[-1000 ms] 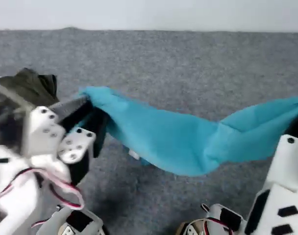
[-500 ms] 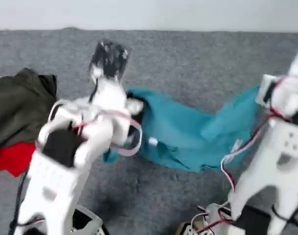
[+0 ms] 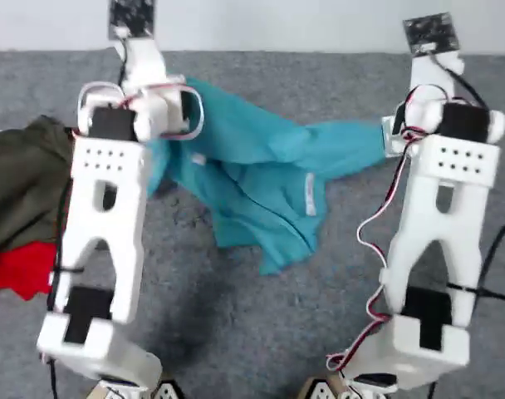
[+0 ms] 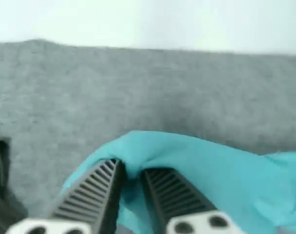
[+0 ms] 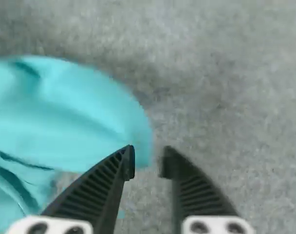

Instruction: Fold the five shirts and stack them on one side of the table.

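left gripper is clamped on a bunched fold of the teal shirt, the cloth pinched between its ribbed black fingers. right gripper stands narrowly parted over the grey table covering; the shirt's blurred edge reaches into the gap by one fingertip, and grey shows between the cloth and the other. from the high view the teal shirt is spread crumpled between the two white arms, one end at the left arm and a sleeve stretched to the right arm, with a white label facing up and a loose tail trailing toward the arms' bases. beside the left arm, at the table's left side, a dark olive garment lies heaped, touching a red garment.
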### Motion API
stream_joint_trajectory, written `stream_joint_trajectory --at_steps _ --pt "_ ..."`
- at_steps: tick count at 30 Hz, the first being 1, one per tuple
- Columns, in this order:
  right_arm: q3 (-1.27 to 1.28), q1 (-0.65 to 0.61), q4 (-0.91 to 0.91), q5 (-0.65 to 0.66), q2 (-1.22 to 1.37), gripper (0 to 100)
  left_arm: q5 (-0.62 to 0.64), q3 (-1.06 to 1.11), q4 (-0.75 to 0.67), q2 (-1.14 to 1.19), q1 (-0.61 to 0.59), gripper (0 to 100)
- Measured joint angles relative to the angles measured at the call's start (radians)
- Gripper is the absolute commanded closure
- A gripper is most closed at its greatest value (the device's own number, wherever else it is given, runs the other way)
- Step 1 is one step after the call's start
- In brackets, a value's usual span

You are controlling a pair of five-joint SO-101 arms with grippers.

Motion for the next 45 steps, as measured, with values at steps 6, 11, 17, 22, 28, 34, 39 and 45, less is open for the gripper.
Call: stream_joint_trajectory --at_steps 6,11,17,22,28,34,39,45 --pt "0.0 -0.015 0.012 0.029 0.041 75.3 0.068 -0.292 0.031 0.247 -0.037 93" --pt "0.0 -0.083 0.091 0.118 0.041 75.3 0.048 -0.5 0.169 0.414 -0.038 87" --pt "0.0 -0.227 0.296 0.321 0.041 75.2 0.048 -0.7 0.313 0.569 -0.046 87" --pt "0.005 -0.253 0.316 0.348 0.041 75.1 0.048 -0.812 0.423 0.663 -0.061 87" --pt "0.104 -0.338 0.316 0.354 0.043 75.2 0.048 -0.945 0.427 0.729 -0.167 87" --pt "0.313 -0.512 0.316 0.396 0.043 75.3 0.048 -1.105 0.509 0.733 -0.281 87" --pt "0.359 -0.626 0.316 0.408 0.044 75.3 0.048 -1.226 0.577 0.723 -0.362 87" --pt "0.365 -0.677 0.273 0.408 0.077 75.3 0.048 -1.241 0.58 0.681 -0.459 87"
